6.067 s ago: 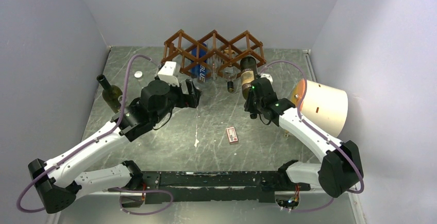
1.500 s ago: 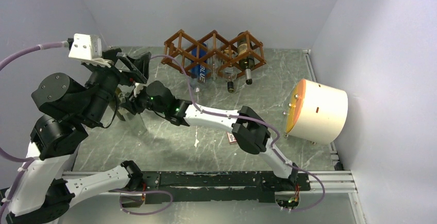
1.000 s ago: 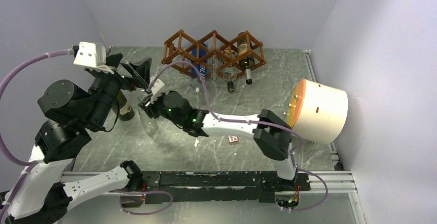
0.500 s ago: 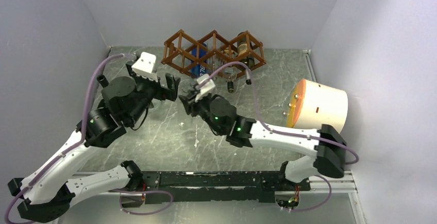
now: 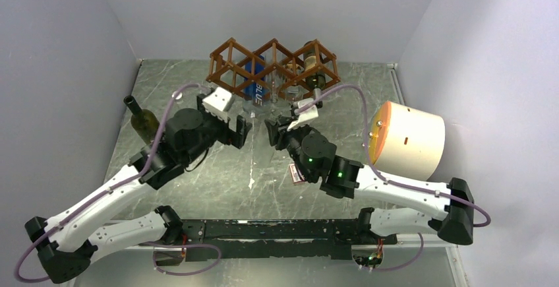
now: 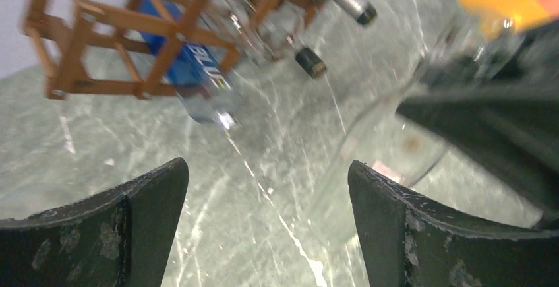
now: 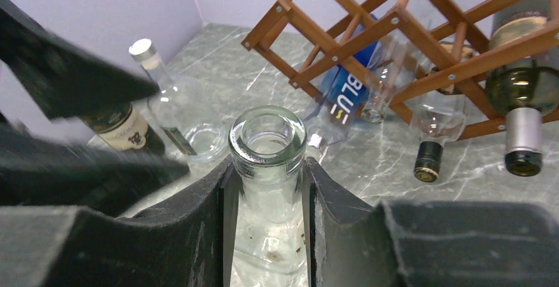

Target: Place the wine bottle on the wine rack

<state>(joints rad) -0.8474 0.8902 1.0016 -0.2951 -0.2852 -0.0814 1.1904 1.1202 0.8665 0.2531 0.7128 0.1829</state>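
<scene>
My right gripper (image 7: 267,168) is shut on the neck of a clear glass wine bottle (image 7: 267,135), just below its open mouth; the body hangs down under the fingers. In the top view this gripper (image 5: 273,132) is in front of the reddish-brown wine rack (image 5: 273,69), a short way off it. My left gripper (image 5: 240,130) faces it from the left, open and holding nothing. In the left wrist view the clear bottle (image 6: 385,145) shows blurred at the right, beyond the open gripper (image 6: 267,181). The wine rack (image 7: 369,26) stands ahead of the held bottle.
The rack holds a blue-labelled bottle (image 5: 256,84), a dark bottle with a tan label (image 5: 316,76) and a black-capped one (image 5: 294,107). A green bottle (image 5: 142,121) stands at the left wall. A cream drum with an orange face (image 5: 409,140) lies at right. A small red box (image 5: 296,173) lies mid-table.
My right arm has carried the clear bottle from the left side of the table to the middle, before the rack. My left arm has come down and swung toward the centre, still open.
</scene>
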